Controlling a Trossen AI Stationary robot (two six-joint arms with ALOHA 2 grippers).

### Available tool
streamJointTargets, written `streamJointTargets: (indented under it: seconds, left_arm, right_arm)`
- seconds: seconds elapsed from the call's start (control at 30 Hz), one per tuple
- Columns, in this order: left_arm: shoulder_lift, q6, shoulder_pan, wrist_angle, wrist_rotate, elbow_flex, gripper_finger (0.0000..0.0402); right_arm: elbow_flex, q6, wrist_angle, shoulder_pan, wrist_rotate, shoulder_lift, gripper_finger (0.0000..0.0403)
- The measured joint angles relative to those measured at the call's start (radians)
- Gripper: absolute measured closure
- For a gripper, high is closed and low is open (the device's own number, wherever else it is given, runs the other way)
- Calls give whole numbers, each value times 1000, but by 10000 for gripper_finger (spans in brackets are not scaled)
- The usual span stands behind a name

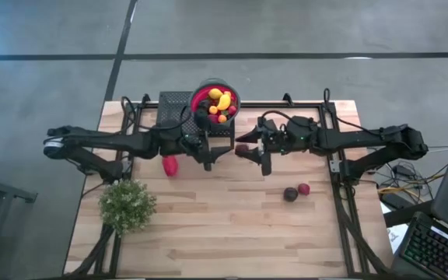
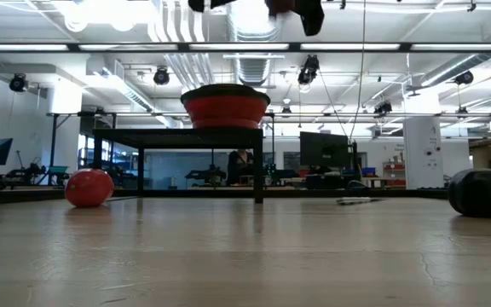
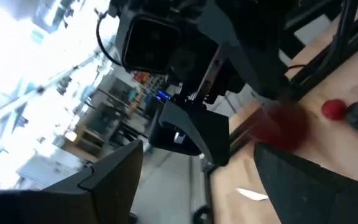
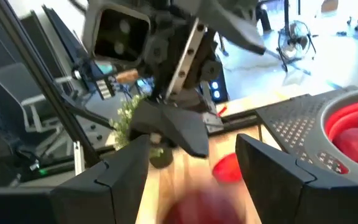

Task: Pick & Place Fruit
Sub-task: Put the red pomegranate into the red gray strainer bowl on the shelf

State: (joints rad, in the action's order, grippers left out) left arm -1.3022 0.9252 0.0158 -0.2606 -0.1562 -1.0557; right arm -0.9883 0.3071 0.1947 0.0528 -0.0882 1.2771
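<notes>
Table: light wood, with a black stand at the far edge, centre. A red bowl sits on top of the stand.

Fruit, located as follows:
- A heap of small fruits, yellow, orange and red, lies inside the bowl.
- One larger red piece rests on the table, just near of the stand and left of centre. It is clear of both grippers.
- A dark fruit and a small red fruit lie side by side on the right half of the table, about touching and well apart from the bowl.
- A maroon fruit is at the tip of the right gripper, just right of the stand and near of the bowl.

Left gripper: reaches in from the left and hangs above the table at the near side of the stand, beside the larger red piece. Its jaws are released and spread wide, with nothing between them.

Right gripper: reaches in from the right and faces the left gripper at close quarters, above the table. The maroon fruit shows in its wrist view as a red blur low between the jaws. Whether the jaws are clamping that fruit or standing loose around it cannot be determined.

Other items: a bushy green plant stands at the near left of the table, apart from all the fruit.
</notes>
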Motion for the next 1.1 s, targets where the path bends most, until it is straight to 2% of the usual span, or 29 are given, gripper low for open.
streamJointTargets:
  seconds: [0.2, 0.33, 0.47, 0.63, 0.77, 0.87, 1.03, 1.1]
  left_arm:
    - [13, -148, 0, 146, 2, -51, 90]
    - [15, -132, -4, 217, -3, -61, 90]
    - [26, -29, -22, 318, -110, -52, 90]
    - [27, -24, -49, 446, -287, -41, 90]
    - [27, -24, -70, 473, -327, -30, 90]
    - [26, 25, -90, 487, -358, -26, 90]
    - [26, 297, -133, 472, -495, 0, 90]
    - [26, 354, -145, 439, -519, 13, 90]
  right_arm:
    - [-107, -38, -140, 0, 2, 39, 180]
    - [-168, -53, -240, 0, 3, 64, 195]
    - [-218, -80, -389, 0, 5, 66, 207]
    - [-227, -82, -508, 0, 7, 55, 223]
    - [-210, -64, -594, 0, 9, 59, 232]
    - [-205, -22, -714, 0, 10, 60, 236]
    - [-194, 33, -851, -13, 12, 60, 232]
    - [-185, 42, -880, -32, 8, 60, 229]
